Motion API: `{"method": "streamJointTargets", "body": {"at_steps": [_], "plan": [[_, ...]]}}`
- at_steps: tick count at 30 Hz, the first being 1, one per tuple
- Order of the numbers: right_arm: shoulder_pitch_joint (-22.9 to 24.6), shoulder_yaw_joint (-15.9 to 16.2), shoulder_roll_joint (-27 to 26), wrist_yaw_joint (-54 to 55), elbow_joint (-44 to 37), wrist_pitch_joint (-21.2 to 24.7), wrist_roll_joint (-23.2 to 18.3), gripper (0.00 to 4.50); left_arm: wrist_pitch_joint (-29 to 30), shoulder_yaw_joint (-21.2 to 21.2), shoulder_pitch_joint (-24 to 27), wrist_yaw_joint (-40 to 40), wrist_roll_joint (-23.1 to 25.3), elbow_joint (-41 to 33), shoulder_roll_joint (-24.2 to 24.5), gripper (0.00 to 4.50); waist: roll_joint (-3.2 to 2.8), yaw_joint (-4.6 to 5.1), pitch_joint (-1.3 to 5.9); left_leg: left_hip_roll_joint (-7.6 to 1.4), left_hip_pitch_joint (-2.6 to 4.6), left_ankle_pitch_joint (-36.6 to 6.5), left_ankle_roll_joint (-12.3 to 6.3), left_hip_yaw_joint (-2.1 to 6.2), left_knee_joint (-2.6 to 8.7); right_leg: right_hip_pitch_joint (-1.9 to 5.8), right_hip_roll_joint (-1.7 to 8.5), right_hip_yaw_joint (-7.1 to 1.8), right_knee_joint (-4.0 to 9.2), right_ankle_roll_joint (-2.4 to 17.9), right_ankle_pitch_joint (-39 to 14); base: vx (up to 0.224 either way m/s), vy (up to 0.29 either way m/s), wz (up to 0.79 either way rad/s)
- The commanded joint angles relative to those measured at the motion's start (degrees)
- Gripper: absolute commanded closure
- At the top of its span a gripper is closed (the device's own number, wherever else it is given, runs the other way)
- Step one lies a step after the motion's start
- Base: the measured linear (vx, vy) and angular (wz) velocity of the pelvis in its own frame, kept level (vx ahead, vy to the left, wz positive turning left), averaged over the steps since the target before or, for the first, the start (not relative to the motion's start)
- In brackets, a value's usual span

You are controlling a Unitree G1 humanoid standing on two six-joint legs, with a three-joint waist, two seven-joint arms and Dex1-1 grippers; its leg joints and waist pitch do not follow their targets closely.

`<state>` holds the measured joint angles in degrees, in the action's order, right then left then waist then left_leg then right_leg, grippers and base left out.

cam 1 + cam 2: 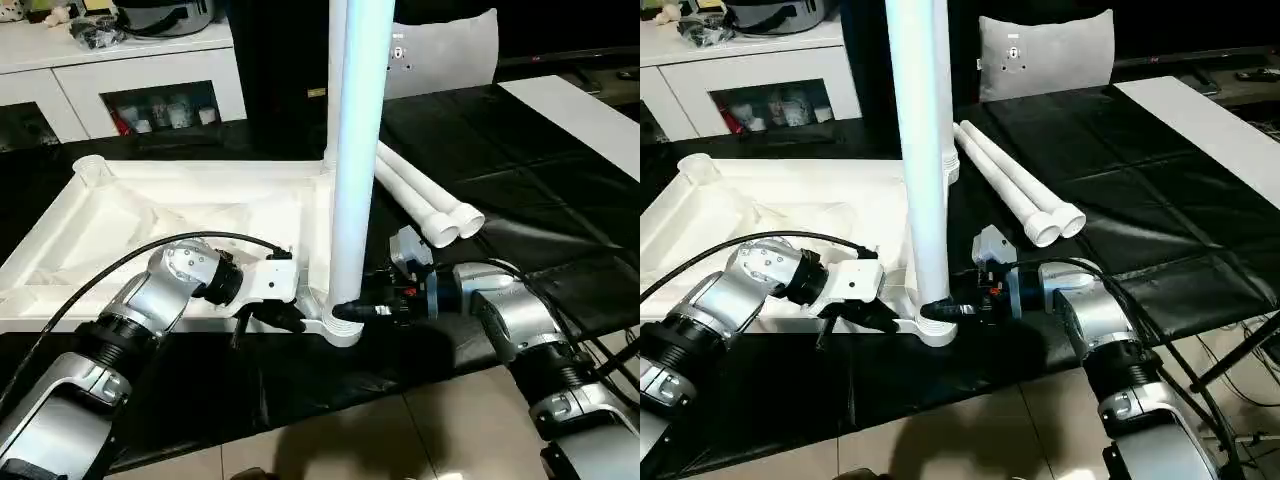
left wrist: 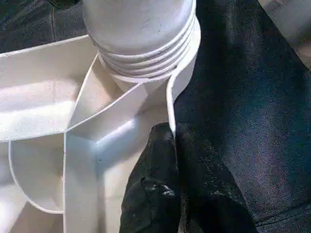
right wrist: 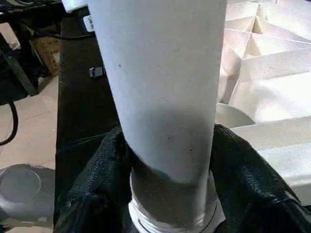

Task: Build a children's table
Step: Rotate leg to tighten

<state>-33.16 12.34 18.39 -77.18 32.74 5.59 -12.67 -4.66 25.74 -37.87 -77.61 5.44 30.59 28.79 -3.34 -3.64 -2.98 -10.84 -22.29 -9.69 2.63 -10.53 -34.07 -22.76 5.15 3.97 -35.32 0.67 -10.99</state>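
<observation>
While the tabletop (image 1: pixel 190 215) lies upside down on the black sheet (image 1: pixel 520 180), ribs up, one leg (image 1: pixel 358 150) stands upright in its near corner socket (image 1: pixel 338 325). That socket is the landmark for everything else.

The right hand (image 1: pixel 362 311) reaches in level from the socket's right side, its two fingers (image 3: pixel 243 165) wrapped around the leg's base just above the threads, one on each side. They look pressed against the tube, though whether they grip it firmly or only cradle it is hard to tell. The left hand (image 2: pixel 167 189) comes from the socket's left, fingers together and pinched on the thin rim (image 2: pixel 171 97) of the tabletop just beside the socket, so it braces the slab.

What matters for the next move is that the leg's long axis runs straight up from the socket, square to the right hand's level reach. So the leg sits directly between that hand's fingers, and any turning to seat it would go around that vertical axis. The right hand is the nearer one to the leg; the left only touches the tabletop.

A second leg (image 1: pixel 333 80) stands at the far socket behind the first. Two spare legs (image 1: pixel 425 195) lie side by side on the sheet, beyond and to the right of the near socket, well apart from both hands.
</observation>
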Motion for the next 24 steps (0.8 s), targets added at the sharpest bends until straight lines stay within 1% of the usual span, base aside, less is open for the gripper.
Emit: {"method": "streamJointTargets", "body": {"at_steps": [1,2,4,5,7,8,9,10,11,12,13,14,15,16,17,18,19,20,21,22,23,24], "plan": [[-1.1,0.6,0.0,-1.1,0.4,0.5,0.2,2.51,-0.6,2.2,-0.1,-2.1,1.6,0.8,-0.1,4.50,0.27,0.00,4.22,-2.33,1.20,-12.4,-2.69,0.71,3.73,2.72,3.06,-2.28,3.81,15.0,-8.2,0.000,0.000,0.00],[-0.8,0.6,-0.1,-1.2,-0.1,1.4,-0.1,2.53,0.4,1.7,0.1,-1.5,1.3,0.8,-0.3,4.50,0.19,-0.03,4.25,-2.34,1.27,-12.2,-2.74,0.70,3.70,2.70,3.03,-2.28,3.77,15.2,-7.8,0.000,0.000,0.00],[0.1,0.3,-0.5,-0.8,-1.3,2.8,-0.8,2.53,2.4,0.7,0.6,-0.4,0.6,0.4,-0.6,4.50,0.23,-0.03,4.24,-2.33,1.22,-12.0,-2.85,0.69,3.71,2.74,3.04,-2.27,3.74,15.3,-7.5,0.000,0.000,0.00],[1.6,-0.2,-1.3,1.1,-3.5,5.1,-1.8,2.54,6.1,-1.0,1.7,1.5,-0.7,-1.5,-1.1,4.50,0.29,-0.05,4.24,-2.28,1.24,-11.9,-2.89,0.64,3.67,2.74,3.01,-2.27,3.75,15.4,-7.5,0.000,0.000,0.00],[2.8,-0.6,-2.0,3.0,-5.1,6.2,-2.3,2.54,8.9,-2.0,2.5,2.9,-1.4,-3.3,-1.3,4.50,0.41,-0.11,4.05,-2.52,1.21,-11.9,-2.75,0.66,3.90,2.75,3.07,-2.36,3.64,15.1,-7.9,0.000,0.000,0.00],[3.2,-0.7,-2.4,3.9,-5.6,6.7,-2.4,2.55,10.0,-2.4,2.8,3.5,-1.7,-4.1,-1.4,4.50,0.35,-0.15,4.07,-2.44,1.29,-12.2,-2.80,0.68,3.88,2.64,3.11,-2.32,3.81,15.0,-8.7,0.000,0.000,0.00],[4.2,-1.0,-3.3,6.8,-6.5,7.1,-2.0,2.55,12.4,-3.3,3.6,5.0,-2.0,-5.7,-1.6,4.50,0.47,0.01,3.88,-2.34,1.32,-13.7,-2.26,0.68,4.00,2.49,3.06,-2.36,4.23,14.3,-11.9,0.000,0.000,0.00],[5.0,-1.4,-4.7,10.5,-6.7,6.7,-1.1,2.55,15.0,-4.2,4.5,6.9,-2.2,-7.7,-1.8,4.50,0.32,0.24,3.71,-2.41,1.36,-14.8,-1.37,0.76,4.22,2.43,3.23,-2.47,4.31,13.6,-14.3,0.000,0.000,0.00],[5.4,-1.5,-5.4,12.3,-6.8,6.4,-0.6,2.55,16.2,-4.7,4.9,7.7,-2.3,-8.7,-1.9,4.50,0.27,0.29,3.59,-2.44,1.53,-15.9,-0.98,0.80,4.31,2.23,3.27,-2.49,4.54,13.3,-16.0,0.000,0.000,0.00],[6.0,-2.0,-7.3,17.2,-6.5,5.9,0.7,2.55,20.1,-6.0,5.8,10.1,-2.7,-11.3,-2.7,4.50,0.39,0.50,3.51,-2.30,1.50,-16.7,-0.60,0.81,4.33,2.20,3.26,-2.50,4.74,12.8,-17.7,0.000,0.000,0.00],[6.2,-2.4,-8.6,20.2,-6.2,5.6,1.5,2.55,22.7,-6.9,6.3,11.6,-3.1,-12.9,-3.4,4.50,0.38,1.02,3.45,-2.31,1.25,-17.0,0.30,1.03,4.59,2.31,3.26,-2.49,4.56,12.1,-18.8,0.000,0.000,0.00],[6.2,-2.5,-8.9,21.0,-6.1,5.6,1.8,2.55,23.5,-7.2,6.4,12.1,-3.2,-13.4,-3.6,4.50,0.33,1.47,3.42,-2.10,1.34,-18.2,0.74,1.17,4.64,2.20,3.19,-2.31,4.97,11.0,-21.5,0.000,0.000,0.00],[6.2,-2.8,-10.1,23.5,-5.9,6.2,2.2,2.55,26.1,-7.8,6.8,13.6,-3.2,-15.0,-4.4,4.50,0.38,1.74,3.45,-2.01,1.34,-18.6,0.79,1.25,4.60,2.22,3.14,-2.29,5.06,10.7,-22.1,0.000,0.000,0.00],[6.1,-3.3,-11.4,26.0,-5.5,6.8,2.4,2.55,28.3,-8.4,7.1,15.0,-3.1,-16.4,-5.2,4.50,0.27,2.24,3.44,-2.13,1.14,-18.3,1.03,1.30,4.72,2.30,3.06,-2.37,4.81,10.8,-20.9,0.000,0.000,0.00],[5.2,-4.2,-14.3,31.2,-4.3,7.4,2.9,2.55,32.6,-9.1,7.7,18.2,-2.6,-18.8,-7.1,4.50,0.08,2.58,3.48,-2.07,1.16,-18.6,0.99,1.34,4.71,2.24,3.00,-2.36,4.93,10.7,-20.5,0.000,0.000,0.00],[4.9,-4.4,-15.1,32.4,-3.8,7.3,2.9,2.55,33.5,-9.2,7.7,18.9,-2.4,-19.2,-7.6,4.50,0.13,2.93,3.47,-2.14,1.16,-18.5,1.03,1.33,4.77,2.17,2.99,-2.40,4.88,11.1,-19.5,0.000,0.000,0.00],[3.7,-5.0,-17.1,35.7,-2.1,7.0,3.1,2.55,35.5,-9.4,7.7,20.9,-1.9,-19.7,-9.0,4.50,0.19,3.52,3.47,-1.89,1.03,-18.9,0.95,1.38,4.64,2.20,2.90,-2.25,4.94,11.2,-19.5,0.000,0.000,0.00],[1.6,-5.9,-19.7,40.6,0.6,6.9,3.5,2.55,38.1,-10.0,7.2,24.3,-1.4,-19.9,-11.6,4.50,0.22,4.03,3.51,-1.73,0.95,-18.6,0.63,1.34,4.52,2.18,2.85,-2.24,5.04,11.5,-18.9,0.000,0.000,0.00],[0.8,-6.3,-20.7,42.6,1.7,6.9,3.7,2.55,39.2,-10.3,6.9,25.9,-1.2,-20.0,-12.7,4.50,0.22,4.77,3.45,-1.65,0.96,-18.6,0.60,1.22,4.35,2.10,2.89,-2.27,5.08,12.0,-18.8,0.000,0.000,0.00],[0.8,-6.3,-20.7,42.6,1.7,6.9,3.7,2.55,39.2,-10.3,6.9,25.9,-1.2,-20.0,-12.7,4.50,0.15,4.72,3.57,-1.58,0.94,-18.2,0.48,1.41,4.25,2.24,3.00,-2.15,5.14,11.8,-19.0,0.000,0.000,0.00],[-1.4,-7.3,-23.0,47.1,4.4,6.6,4.2,2.55,41.2,-11.0,6.1,29.7,-0.7,-19.8,-15.4,4.50,0.33,4.87,3.66,-1.58,0.69,-17.0,-0.10,1.23,4.17,2.34,2.95,-2.25,5.14,11.8,-17.8,0.000,0.000,0.00],[-2.8,-8.0,-24.0,49.6,6.2,6.8,4.1,2.55,41.7,-11.4,5.2,31.8,-0.6,-19.0,-17.0,4.50,0.29,4.96,3.66,-1.52,0.66,-16.6,-0.39,1.24,4.10,2.26,2.87,-2.24,5.13,12.1,-17.1,0.000,0.000,0.00]]}}
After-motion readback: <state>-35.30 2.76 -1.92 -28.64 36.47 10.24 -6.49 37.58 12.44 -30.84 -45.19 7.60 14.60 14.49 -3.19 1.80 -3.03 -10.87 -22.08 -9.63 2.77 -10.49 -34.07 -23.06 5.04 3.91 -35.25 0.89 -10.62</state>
